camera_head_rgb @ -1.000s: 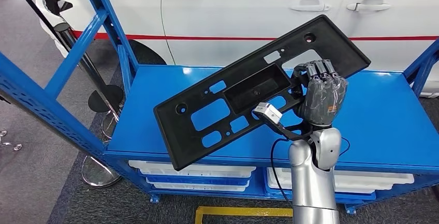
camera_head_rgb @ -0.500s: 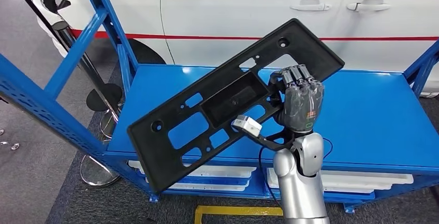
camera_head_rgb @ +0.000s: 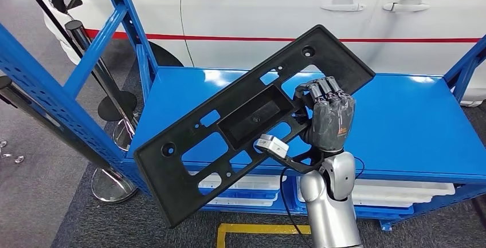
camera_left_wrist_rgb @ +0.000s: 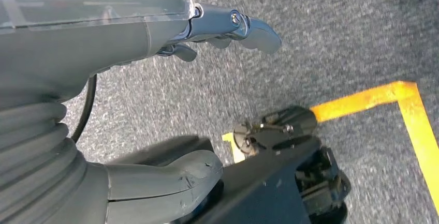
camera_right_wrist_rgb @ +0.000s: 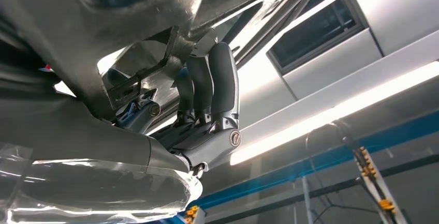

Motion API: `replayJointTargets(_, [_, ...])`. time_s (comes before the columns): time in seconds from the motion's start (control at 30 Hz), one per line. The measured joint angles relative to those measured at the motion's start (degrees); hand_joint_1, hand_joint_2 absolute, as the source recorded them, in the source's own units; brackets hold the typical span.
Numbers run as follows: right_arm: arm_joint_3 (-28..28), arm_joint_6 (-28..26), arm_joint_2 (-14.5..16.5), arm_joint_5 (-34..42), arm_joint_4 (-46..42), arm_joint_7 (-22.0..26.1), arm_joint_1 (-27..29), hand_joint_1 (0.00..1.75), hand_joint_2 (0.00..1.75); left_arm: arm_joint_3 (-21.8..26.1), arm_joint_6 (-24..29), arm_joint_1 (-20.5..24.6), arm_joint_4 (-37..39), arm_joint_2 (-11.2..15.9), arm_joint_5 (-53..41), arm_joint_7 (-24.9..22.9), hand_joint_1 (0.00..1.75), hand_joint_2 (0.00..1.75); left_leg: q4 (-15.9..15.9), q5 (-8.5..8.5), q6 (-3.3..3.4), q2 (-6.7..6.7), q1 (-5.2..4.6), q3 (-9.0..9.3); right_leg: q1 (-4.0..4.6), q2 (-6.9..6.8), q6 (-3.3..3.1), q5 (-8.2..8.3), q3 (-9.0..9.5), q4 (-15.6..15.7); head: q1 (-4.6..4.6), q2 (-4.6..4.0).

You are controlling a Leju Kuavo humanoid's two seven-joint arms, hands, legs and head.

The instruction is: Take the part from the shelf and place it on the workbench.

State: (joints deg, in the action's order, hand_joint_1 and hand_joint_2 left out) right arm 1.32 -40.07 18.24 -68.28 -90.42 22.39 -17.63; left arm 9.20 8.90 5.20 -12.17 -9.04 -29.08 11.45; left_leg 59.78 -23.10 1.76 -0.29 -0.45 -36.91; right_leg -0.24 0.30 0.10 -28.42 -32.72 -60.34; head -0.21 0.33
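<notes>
Head view: the right hand [camera_head_rgb: 328, 121] grips a long black plastic panel with cut-out holes [camera_head_rgb: 246, 119], fingers [camera_head_rgb: 322, 87] curled through an opening, holding it tilted in the air above the blue metal shelf [camera_head_rgb: 412, 128]. Left wrist view: the left hand [camera_left_wrist_rgb: 155, 43] hangs over grey carpet [camera_left_wrist_rgb: 336, 32], fingers apart, holding nothing.

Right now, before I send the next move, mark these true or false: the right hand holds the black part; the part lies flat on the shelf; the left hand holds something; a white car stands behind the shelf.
1. The right hand holds the black part. True.
2. The part lies flat on the blue shelf. False: it is lifted and tilted above it.
3. The left hand holds something. False: it holds nothing, hanging over the grey floor.
4. A white car stands behind the shelf. True.
</notes>
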Motion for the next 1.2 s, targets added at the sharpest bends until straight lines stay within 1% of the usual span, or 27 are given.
replayJointTargets(0.07, [0.0,0.0,0.0,0.0,-0.1,0.0,-0.1,1.75,1.75,0.0,0.0,0.0,0.0,0.0,-0.1,0.0,0.00,1.75,0.4,-0.40,-0.73,-0.02,0.16,-0.46,-0.20,-0.14,-0.64,0.93,-0.41,0.4,0.00,0.00])
replayJointTargets(0.1, [0.1,0.0,0.0,0.0,-0.1,0.0,-0.1,1.75,1.75,0.1,0.0,0.0,0.0,0.0,-0.1,-0.1,0.00,1.75,1.5,-1.73,-1.08,-0.03,0.24,-1.04,-0.35,-0.27,-0.98,1.49,-0.76,0.6,-0.01,0.00])
replayJointTargets(0.2, [0.3,0.0,0.0,0.0,-0.1,0.0,-0.1,1.75,1.75,0.2,0.0,-0.1,0.0,0.0,0.0,-0.1,0.00,1.75,10.4,-8.86,-2.02,-0.02,0.74,-3.88,-0.49,-0.56,-1.45,3.03,-2.48,0.8,-0.02,0.00])
replayJointTargets(0.23, [0.3,0.0,0.0,-0.2,-0.1,-0.1,-0.1,1.75,1.75,0.3,-0.1,-0.1,0.0,0.0,0.0,-0.1,0.00,1.75,13.1,-10.45,-2.27,-0.02,0.92,-4.30,-0.49,-0.63,-1.42,3.54,-3.19,0.8,-0.02,0.00])
replayJointTargets(0.27, [0.3,0.0,0.0,-0.3,-0.1,-0.2,-0.1,1.75,1.75,0.3,-0.2,-0.1,0.0,0.0,0.1,-0.1,0.00,1.75,14.0,-10.99,-2.44,-0.01,1.06,-3.80,-0.51,-0.68,-1.34,4.05,-3.92,0.7,-0.02,0.00])
replayJointTargets(0.3, [0.4,0.0,0.0,-0.5,-0.1,-0.3,-0.1,1.75,1.75,0.4,-0.3,-0.1,0.0,0.0,0.0,-0.1,0.00,1.75,12.9,-10.63,-2.56,-0.01,1.19,-2.16,-0.57,-0.71,-1.22,4.58,-4.68,0.6,-0.03,0.00])
replayJointTargets(0.4, [0.7,0.0,0.0,-1.0,-0.2,-0.9,-0.1,1.75,1.75,0.4,-0.5,0.1,0.0,0.0,-0.1,0.0,0.00,1.75,1.6,-7.99,-2.43,-0.05,1.25,6.05,-0.72,-0.71,-0.47,6.10,-6.32,0.4,-0.01,0.00])
replayJointTargets(0.43, [0.8,0.0,0.0,-1.2,-0.2,-1.1,-0.2,1.75,1.75,0.5,-0.6,0.2,0.0,-0.1,-0.1,0.0,0.00,1.75,-0.7,-7.54,-2.16,-0.10,1.10,7.48,-0.73,-0.71,-0.06,6.56,-6.51,0.5,-0.02,0.00])
replayJointTargets(0.47, [1.0,0.0,0.0,-1.5,-0.3,-1.3,-0.3,1.75,1.75,0.5,-0.6,0.2,0.0,-0.1,0.0,0.2,0.00,1.75,-1.7,-7.37,-1.81,-0.16,0.89,7.88,-0.74,-0.70,0.35,7.02,-6.56,0.6,-0.01,0.00])
replayJointTargets(0.53, [1.4,0.0,0.0,-1.9,-0.3,-1.8,-0.4,1.75,1.75,0.7,-0.8,0.1,0.0,-0.1,0.1,0.4,0.00,1.75,-1.7,-6.32,-0.92,-0.19,0.67,7.45,-0.82,-0.65,1.20,7.95,-6.52,1.0,-0.01,0.00])
replayJointTargets(0.57, [1.5,0.0,-0.1,-2.1,-0.3,-2.0,-0.4,1.75,1.75,0.8,-0.9,0.1,0.0,-0.1,0.2,0.5,0.00,1.75,-1.9,-5.65,-0.44,-0.07,0.70,7.25,-0.90,-0.56,1.51,7.80,-6.70,0.9,0.00,0.00])
replayJointTargets(0.6, [1.6,0.0,-0.1,-2.2,-0.4,-2.3,-0.5,1.75,1.75,0.9,-1.0,0.1,0.1,-0.2,0.1,0.5,0.00,1.75,-2.2,-4.85,0.10,0.06,0.75,6.86,-0.93,-0.48,1.71,6.56,-7.14,0.1,0.01,0.00])
replayJointTargets(0.63, [1.6,0.0,-0.2,-2.3,-0.4,-2.5,-0.5,1.75,1.75,0.9,-1.1,0.1,0.1,-0.2,0.1,0.6,0.00,1.75,-2.5,-4.00,0.63,0.19,0.78,6.26,-0.93,-0.38,1.80,4.21,-7.88,-1.8,0.03,0.00])
replayJointTargets(0.7, [1.7,0.0,-0.4,-2.4,-0.4,-2.8,-0.5,1.75,1.75,1.0,-1.1,0.1,0.1,-0.3,0.1,0.7,0.00,1.75,-2.5,-2.61,1.24,0.31,0.52,4.66,-0.96,-0.32,1.74,-1.93,-9.49,-8.3,0.04,0.00])
replayJointTargets(0.73, [1.7,0.0,-0.4,-2.4,-0.3,-2.8,-0.5,1.75,1.75,1.0,-1.1,0.1,0.1,-0.3,0.1,0.7,0.00,1.75,-2.4,-2.01,1.34,0.33,0.37,3.81,-0.96,-0.31,1.74,-3.89,-9.97,-11.5,0.03,0.00])
replayJointTargets(0.77, [1.8,0.0,-0.5,-2.4,-0.3,-2.8,-0.5,1.75,1.75,1.0,-1.1,0.1,0.1,-0.3,0.1,0.7,0.00,1.75,-2.3,-1.41,1.31,0.34,0.24,2.92,-0.95,-0.31,1.71,-4.48,-9.91,-13.8,0.03,0.00])
replayJointTargets(0.8, [1.8,0.0,-0.6,-2.4,-0.3,-2.8,-0.5,1.75,1.75,1.0,-1.1,0.1,0.1,-0.3,0.1,0.7,0.00,1.75,-2.2,-0.80,1.27,0.34,0.13,1.92,-0.93,-0.31,1.63,-3.79,-9.02,-14.5,0.03,0.00])
replayJointTargets(0.83, [1.9,0.0,-0.6,-2.4,-0.3,-2.8,-0.5,1.75,1.75,1.0,-1.2,0.1,0.1,-0.3,0.1,0.7,0.00,1.75,-1.9,-0.22,1.20,0.33,0.05,0.92,-0.89,-0.31,1.47,-2.44,-7.28,-13.4,0.02,0.00])
replayJointTargets(0.87, [2.0,0.0,-0.7,-2.4,-0.2,-2.8,-0.5,1.75,1.75,1.0,-1.2,0.1,0.1,-0.3,0.1,0.8,0.00,1.75,-1.7,0.37,1.07,0.32,0.00,-0.07,-0.80,-0.31,1.21,-1.22,-4.55,-10.7,0.02,0.00])
replayJointTargets(0.9, [2.1,0.0,-0.7,-2.4,-0.2,-2.8,-0.5,1.75,1.75,1.0,-1.2,0.1,0.1,-0.3,0.1,0.8,0.00,1.75,-1.3,0.88,0.88,0.29,-0.07,-0.93,-0.62,-0.32,0.88,-1.01,-1.38,-6.8,0.01,0.00])
replayJointTargets(0.93, [2.3,0.0,-0.7,-2.4,-0.2,-2.8,-0.5,1.75,1.75,1.0,-1.3,0.0,0.1,-0.3,0.1,0.8,0.00,1.75,-1.1,1.35,0.65,0.26,-0.09,-1.49,-0.42,-0.32,0.61,-1.41,1.25,-3.2,-0.02,0.00])
replayJointTargets(0.97, [2.5,0.0,-0.7,-2.5,-0.2,-2.8,-0.5,1.75,1.75,1.0,-1.3,0.0,0.1,-0.3,0.1,0.8,0.00,1.75,-1.0,1.79,0.36,0.25,-0.10,-1.80,-0.19,-0.31,0.38,-2.03,3.05,-0.5,-0.02,0.00])
replayJointTargets(1.0, [2.7,0.0,-0.7,-2.6,-0.2,-2.7,-0.6,1.75,1.75,1.1,-1.3,0.0,0.1,-0.3,0.0,0.8,0.00,1.75,-1.0,2.28,0.03,0.25,-0.04,-1.93,0.03,-0.31,0.14,-2.51,3.75,1.0,-0.03,0.00])
replayJointTargets(1.07, [2.8,0.0,-0.7,-2.8,-0.2,-2.7,-0.6,1.75,1.75,1.1,-1.4,0.0,0.1,-0.3,-0.1,0.9,0.00,1.75,-1.1,2.99,-0.65,0.16,0.14,-2.12,0.06,-0.47,-0.47,-1.59,3.25,1.6,0.02,0.00])
replayJointTargets(1.1, [2.9,0.0,-0.6,-2.9,-0.1,-2.7,-0.6,1.75,1.75,1.1,-1.4,0.0,0.1,-0.3,-0.1,0.9,0.00,1.75,-0.6,2.25,-1.02,0.09,0.24,-2.48,-0.04,-0.60,-0.89,-0.90,2.76,1.8,-0.01,0.00])
replayJointTargets(1.13, [2.9,0.0,-0.6,-3.0,-0.1,-2.7,-0.6,1.75,1.75,1.1,-1.5,0.0,0.1,-0.3,-0.2,0.8,0.00,1.75,0.7,0.38,-1.39,0.02,0.34,-3.04,-0.18,-0.75,-1.35,-0.13,2.12,2.0,-0.03,0.00])
replayJointTargets(1.2, [3.1,0.0,-0.5,-3.2,0.0,-2.7,-0.6,1.75,1.75,1.2,-1.5,0.0,0.1,-0.2,-0.2,0.8,0.00,1.75,6.4,-5.71,-2.13,0.00,0.70,-4.51,-0.26,-0.89,-1.88,1.39,0.49,2.0,-0.13,0.00])
